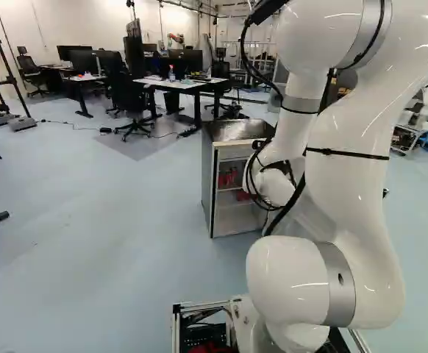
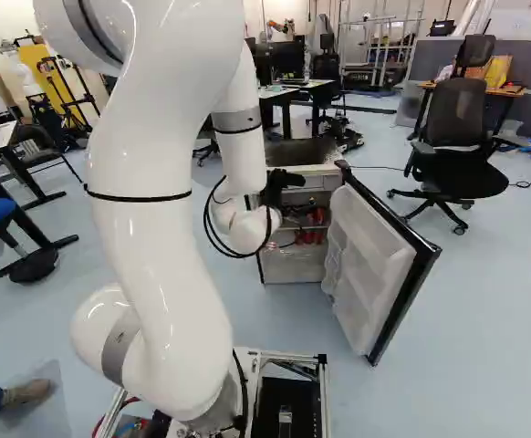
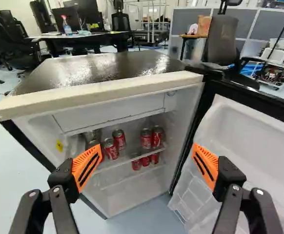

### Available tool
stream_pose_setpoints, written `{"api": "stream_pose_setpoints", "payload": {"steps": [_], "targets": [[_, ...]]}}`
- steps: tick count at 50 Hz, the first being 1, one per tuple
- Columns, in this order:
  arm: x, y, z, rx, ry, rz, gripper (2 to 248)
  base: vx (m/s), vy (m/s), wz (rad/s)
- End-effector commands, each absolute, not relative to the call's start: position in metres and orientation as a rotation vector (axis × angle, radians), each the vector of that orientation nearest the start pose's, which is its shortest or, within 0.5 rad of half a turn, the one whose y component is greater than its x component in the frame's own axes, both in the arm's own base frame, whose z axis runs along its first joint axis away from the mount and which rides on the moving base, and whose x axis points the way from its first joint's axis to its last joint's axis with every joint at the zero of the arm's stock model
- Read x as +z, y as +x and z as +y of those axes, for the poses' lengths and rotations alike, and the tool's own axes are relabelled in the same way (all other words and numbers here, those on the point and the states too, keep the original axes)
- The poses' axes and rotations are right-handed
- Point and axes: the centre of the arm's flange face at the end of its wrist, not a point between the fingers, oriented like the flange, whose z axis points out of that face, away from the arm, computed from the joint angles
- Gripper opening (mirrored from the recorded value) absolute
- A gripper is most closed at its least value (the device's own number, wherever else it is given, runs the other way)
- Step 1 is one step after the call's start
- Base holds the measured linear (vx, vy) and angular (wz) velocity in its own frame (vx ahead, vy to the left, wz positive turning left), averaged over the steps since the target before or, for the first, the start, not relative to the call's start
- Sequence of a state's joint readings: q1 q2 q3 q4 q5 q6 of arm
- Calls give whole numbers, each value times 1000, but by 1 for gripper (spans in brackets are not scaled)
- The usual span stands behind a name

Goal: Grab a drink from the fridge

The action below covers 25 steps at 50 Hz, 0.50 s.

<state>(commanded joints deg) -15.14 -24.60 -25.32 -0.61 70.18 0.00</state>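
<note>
Gripper (image 2: pixel 288 180) at the mini fridge (image 3: pixel 98 68), fingers wide apart, nothing between the orange pads (image 3: pixel 87 166). In the wrist view, the gripper (image 3: pixel 148 153) faces the fridge's open front. Red soda cans (image 3: pixel 118 139) stand inside on the wire shelf (image 3: pixel 113 164), more just below it. Fridge door (image 2: pixel 370 260) is swung open, right side in the right base view. Black office chair (image 2: pixel 457 119) far right, beyond door.
</note>
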Motion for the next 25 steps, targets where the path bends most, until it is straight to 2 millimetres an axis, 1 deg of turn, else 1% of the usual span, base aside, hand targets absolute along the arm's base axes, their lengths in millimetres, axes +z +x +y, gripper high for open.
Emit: {"api": "stream_pose_setpoints", "payload": {"steps": [25], "targets": [[234,395,-99,-1742,-2712,239,247,0,0,0]]}}
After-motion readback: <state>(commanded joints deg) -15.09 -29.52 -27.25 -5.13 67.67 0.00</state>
